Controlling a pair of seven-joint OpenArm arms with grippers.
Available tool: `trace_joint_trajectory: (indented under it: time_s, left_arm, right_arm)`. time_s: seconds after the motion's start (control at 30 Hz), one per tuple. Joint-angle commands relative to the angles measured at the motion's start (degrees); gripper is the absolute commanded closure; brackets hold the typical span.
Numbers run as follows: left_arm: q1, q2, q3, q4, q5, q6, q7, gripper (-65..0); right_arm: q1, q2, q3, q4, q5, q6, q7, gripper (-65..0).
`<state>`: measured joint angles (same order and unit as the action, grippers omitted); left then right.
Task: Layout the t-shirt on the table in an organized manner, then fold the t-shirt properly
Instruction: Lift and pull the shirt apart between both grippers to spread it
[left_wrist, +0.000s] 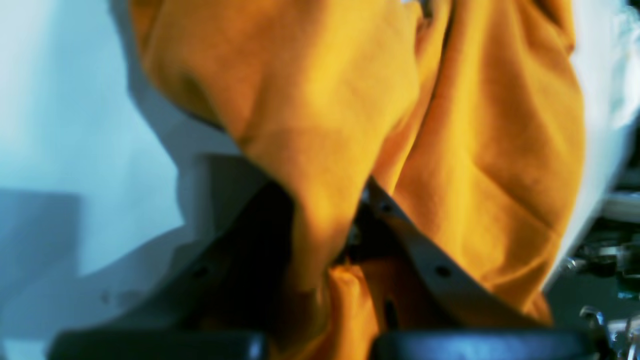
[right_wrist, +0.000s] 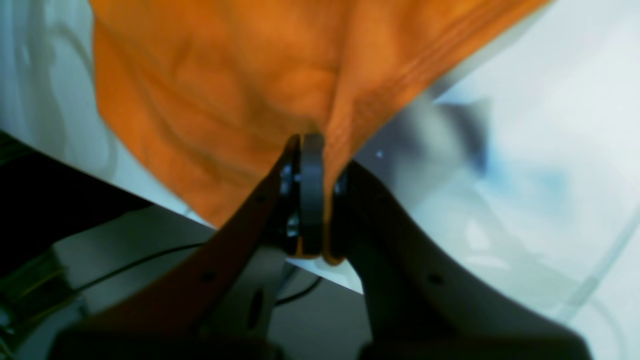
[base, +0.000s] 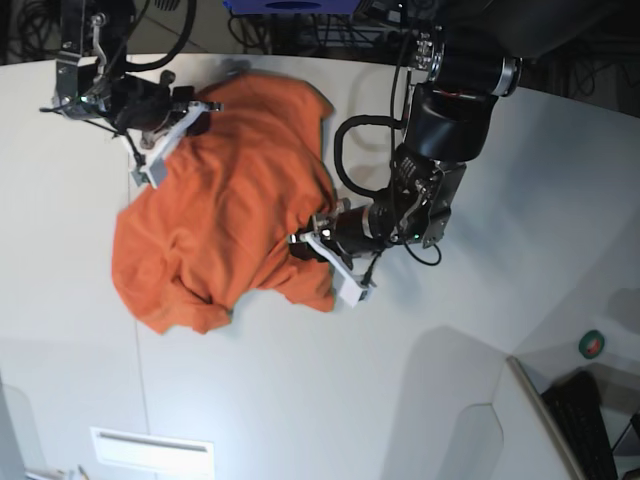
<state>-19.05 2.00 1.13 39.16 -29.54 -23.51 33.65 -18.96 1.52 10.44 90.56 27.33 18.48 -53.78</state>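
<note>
While the orange t-shirt (base: 225, 215) lies bunched and rumpled on the white table (base: 300, 400), it is gripped from both sides at once. At the shirt's upper edge in the base view, the right gripper (base: 165, 140) is seen pressed into the cloth; from the right wrist camera, the right gripper (right_wrist: 312, 150) is closed tight on a pinched ridge of fabric, with a little orange cloth poking out below the fingers (right_wrist: 311, 200). The t-shirt (right_wrist: 225, 90) fans out wide beyond that pinch, and the table's edge is visible underneath it there.

On the other side, the left gripper (base: 335, 258) is placed at the shirt's lower right edge, just beside a hanging fold. From the left wrist camera, a thick fold of the t-shirt (left_wrist: 350, 100) is seen running down between the fingers (left_wrist: 430, 260) of the left gripper (left_wrist: 340, 240), which are closed in on it only partway, the bunched cloth filling the gap. Heavy creases are shown across the whole garment, and the table (left_wrist: 60, 100) is seen pale beside it.
</note>
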Motion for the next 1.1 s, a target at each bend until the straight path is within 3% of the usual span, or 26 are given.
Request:
trace_joint_trajectory:
  time_s: [0.0,0.13,0.23,0.3,0.4,0.57,0.77,0.93,1.07]
  left_arm:
    - [-1.9,-1.5,-0.4,3.0,0.7,2.3,0.2,0.0]
    - [2.1,-3.2,-0.6,19.0,0.7,15.6,4.0,0.0]
    - [3.7,-3.3,-0.6,31.5,0.7,19.0,7.0,0.0]
    - [2.7,-2.9,-0.6,36.3,0.7,20.6,11.0,0.0]
    - [-2.2,-1.7,1.3,37.2,0.8,21.8,15.3,0.0]
    - [-12.6,-1.3,6.2,34.0,0.7,24.0,15.2,0.0]
    - [-24.5,0.3,6.7,30.2,0.7,24.0,15.1,0.0]
    - [-23.5,0.3,7.7,30.4,0.8,24.0,15.4,0.0]
    - [-17.0,-3.5,12.2,30.0,0.8,24.0,15.4,0.0]
  right_arm:
    - [0.3,0.8,0.2,2.9,0.8,0.5,0.0,0.0]
    - [3.2,2.5,0.8,14.4,0.8,-0.2,-7.5,0.0]
    - [9.3,4.2,0.9,19.6,0.8,-3.7,-14.4,0.0]
    - [14.1,4.5,0.3,19.5,0.8,-5.0,-15.7,0.0]
    - [19.7,6.4,0.2,15.2,0.8,-5.2,-13.6,0.0]
    - [29.2,7.7,0.5,10.1,0.8,-5.2,-9.6,0.0]
    - [36.0,12.6,0.5,7.2,0.8,-5.0,-1.4,0.0]
    - [36.8,14.6,0.9,7.5,1.0,-5.0,-4.6,0.0]
    - [31.4,14.6,0.3,7.3,1.0,-5.0,-7.8,0.0]
